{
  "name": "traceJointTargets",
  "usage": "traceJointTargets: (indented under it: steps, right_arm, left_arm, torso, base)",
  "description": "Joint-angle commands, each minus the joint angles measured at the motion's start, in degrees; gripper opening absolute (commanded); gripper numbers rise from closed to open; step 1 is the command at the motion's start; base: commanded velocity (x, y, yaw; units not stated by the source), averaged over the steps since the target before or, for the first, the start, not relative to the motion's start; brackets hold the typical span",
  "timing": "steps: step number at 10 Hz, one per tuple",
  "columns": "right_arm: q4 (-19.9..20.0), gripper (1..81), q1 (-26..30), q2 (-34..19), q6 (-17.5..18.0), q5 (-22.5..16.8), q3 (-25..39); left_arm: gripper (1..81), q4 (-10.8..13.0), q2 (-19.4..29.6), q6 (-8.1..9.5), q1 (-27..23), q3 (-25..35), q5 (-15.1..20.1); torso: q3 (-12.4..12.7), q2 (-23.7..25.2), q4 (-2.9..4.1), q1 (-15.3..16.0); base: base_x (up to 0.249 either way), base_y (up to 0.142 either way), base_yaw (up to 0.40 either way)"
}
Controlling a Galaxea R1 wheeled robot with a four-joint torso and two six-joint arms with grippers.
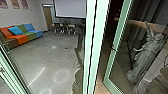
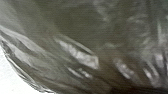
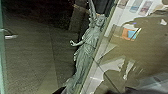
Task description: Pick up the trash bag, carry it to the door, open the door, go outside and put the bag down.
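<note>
Bag (image 2: pixel 82 27) sits right up against your left wrist camera: dark, thin, creased plastic. Your left gripper likely carries it, but you can't tell how far open it is or confirm its hold. Same for your right gripper: opening and hold, can't tell. Pale frame (image 1: pixel 97 45) and glass door (image 1: pixel 120 25) stand close in the head view; statue (image 3: pixel 86 52) is near the right wrist. Step in hand looks like getting through the doorway. Next move calls for checking clearance and easing forward, bag off the frame; plastic could snag.
</note>
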State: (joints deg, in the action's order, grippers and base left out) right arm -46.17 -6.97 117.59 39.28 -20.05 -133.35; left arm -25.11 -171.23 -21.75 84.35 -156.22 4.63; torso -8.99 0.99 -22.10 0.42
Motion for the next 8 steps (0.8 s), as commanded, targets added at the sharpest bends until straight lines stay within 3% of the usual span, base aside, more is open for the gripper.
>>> traceJointTargets:
  steps: [1, 8]
  right_arm:
    - [-1.0, 81.1, 8.2, -2.6, 0.2, -1.4, -0.8]
    - [-0.2, 81.1, 7.4, -4.2, 0.2, -0.2, 0.1]
  left_arm:
    - [1.0, -0.5, -0.4, 0.04, -1.9, 0.2, 4.5]
    - [1.0, -0.5, -0.4, 0.04, -1.6, 0.2, 4.5]
  torso:
    - [0.0, 0.0, 0.0, 0.0]
    - [0.0, 0.0, 0.0, 0.0]
  base:
    - [0.0, 0.0, 0.0]
    - [0.0, 0.0, 0.0]
